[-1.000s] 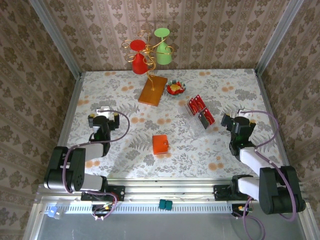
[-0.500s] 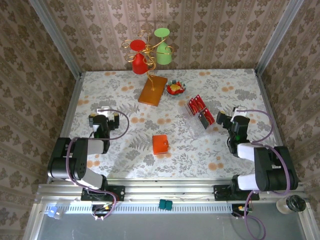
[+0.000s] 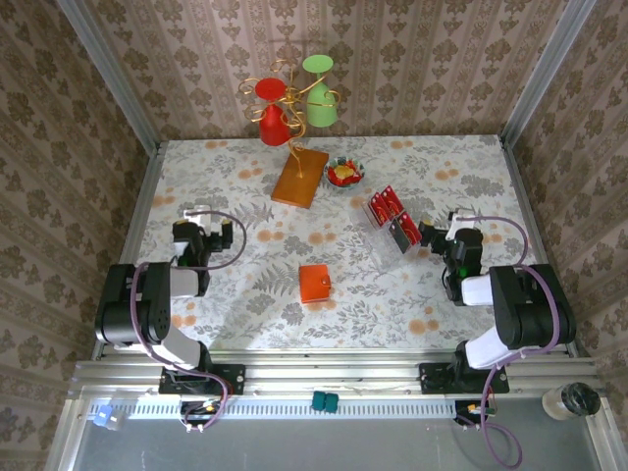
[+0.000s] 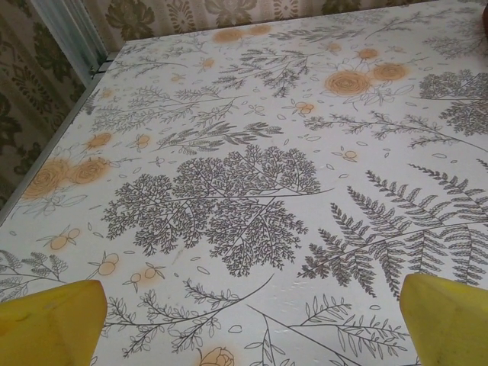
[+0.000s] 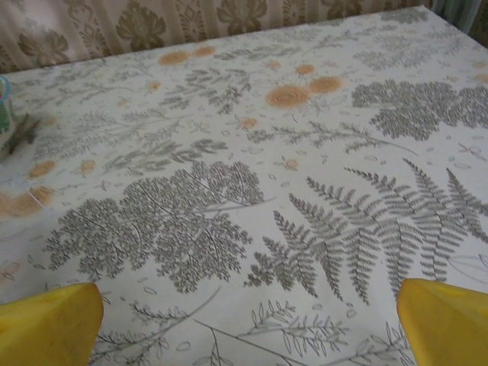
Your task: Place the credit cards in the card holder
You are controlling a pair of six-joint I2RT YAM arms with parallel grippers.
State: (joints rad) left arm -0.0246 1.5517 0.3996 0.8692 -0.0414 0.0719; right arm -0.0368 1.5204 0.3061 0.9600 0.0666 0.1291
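The orange card holder [image 3: 315, 283] lies flat on the floral table [image 3: 422, 167], about midway between the two arms. The red and dark credit cards [image 3: 392, 219] cluster behind it to the right. The left gripper [image 3: 204, 219] is spread wide and empty, well left of the holder, and the right gripper [image 3: 446, 226], equally spread and empty, sits just right of the cards.

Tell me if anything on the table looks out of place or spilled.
Nothing stands out. The cards lie grouped together at an angle, the orange wallet lies flat near the middle of the table, slightly skewed, and nothing looks spilled or damaged.
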